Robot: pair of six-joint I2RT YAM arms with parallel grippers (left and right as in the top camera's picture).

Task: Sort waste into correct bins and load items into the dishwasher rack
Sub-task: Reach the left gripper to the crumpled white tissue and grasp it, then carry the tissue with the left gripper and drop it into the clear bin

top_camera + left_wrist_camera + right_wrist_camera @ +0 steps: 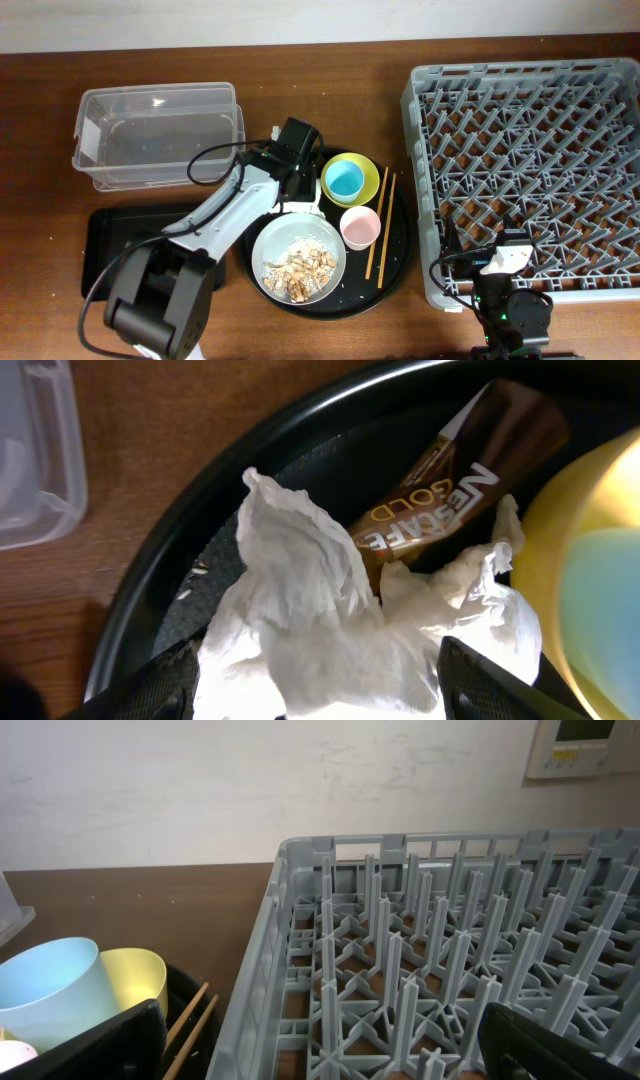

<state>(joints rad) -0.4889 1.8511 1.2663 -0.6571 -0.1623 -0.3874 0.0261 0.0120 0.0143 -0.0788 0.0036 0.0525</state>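
Nearest, off the near right of the round black tray, the right hand hangs at the near rim of the grey dishwasher rack, fingers spread wide with nothing between them. On the tray's near part lies the pale grey plate, carrying rice and brown scraps. Just right of it stands the pink cup, and the chopsticks lie along the tray's right side. Left of the tray, on the counter, sits the shallow black tray. At the tray's far left the left hand is open, a finger either side of the crumpled white napkin, the gold-and-brown wrapper partly under it. Beside them the yellow-green bowl holds the light blue cup. Beyond the tray's far left stands the clear tub.
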